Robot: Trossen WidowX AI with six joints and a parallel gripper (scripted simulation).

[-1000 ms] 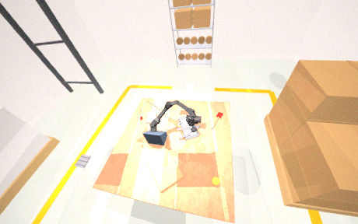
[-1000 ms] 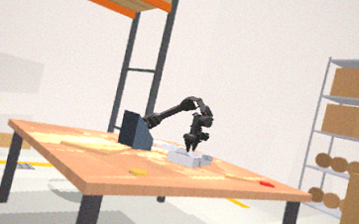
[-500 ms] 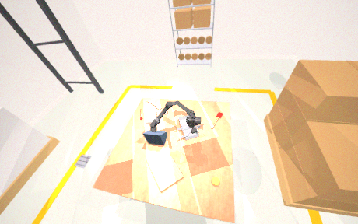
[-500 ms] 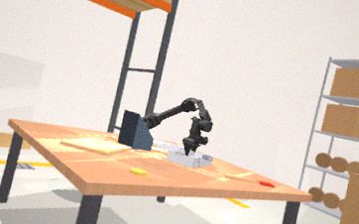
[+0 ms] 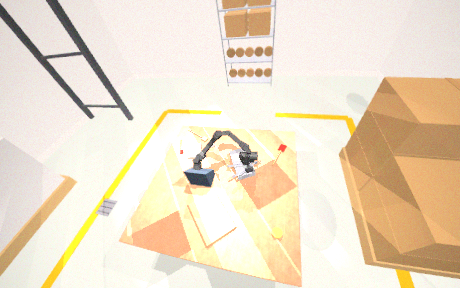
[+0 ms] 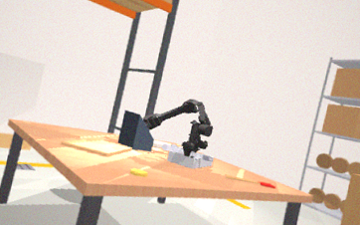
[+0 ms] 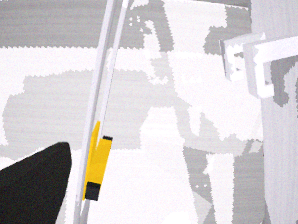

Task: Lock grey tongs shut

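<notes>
The grey tongs [image 7: 100,75] show in the wrist view as thin bars running up the left side, with a yellow piece [image 7: 98,160] with black ends against them. A pale bracket shape [image 7: 255,60] at the right cannot be told for certain. The grey roasting tin [image 5: 243,177] [image 6: 174,157] [image 7: 45,100] stands beneath my gripper [image 5: 248,171] [image 6: 187,153], which is low over it. The gripper is open; only its left finger shows in the wrist view, left of the bars, and the right one is hidden. The wooden board [image 5: 217,220] [image 6: 98,147] lies flat, apart from the tin.
The arm's dark blue stand [image 5: 200,177] [image 6: 136,133] is beside the tin and board. A yellow disc [image 5: 277,233] [image 6: 139,172] lies near the table's front edge. A thin tool with a red end [image 5: 282,148] [image 6: 267,185] lies beyond the tin.
</notes>
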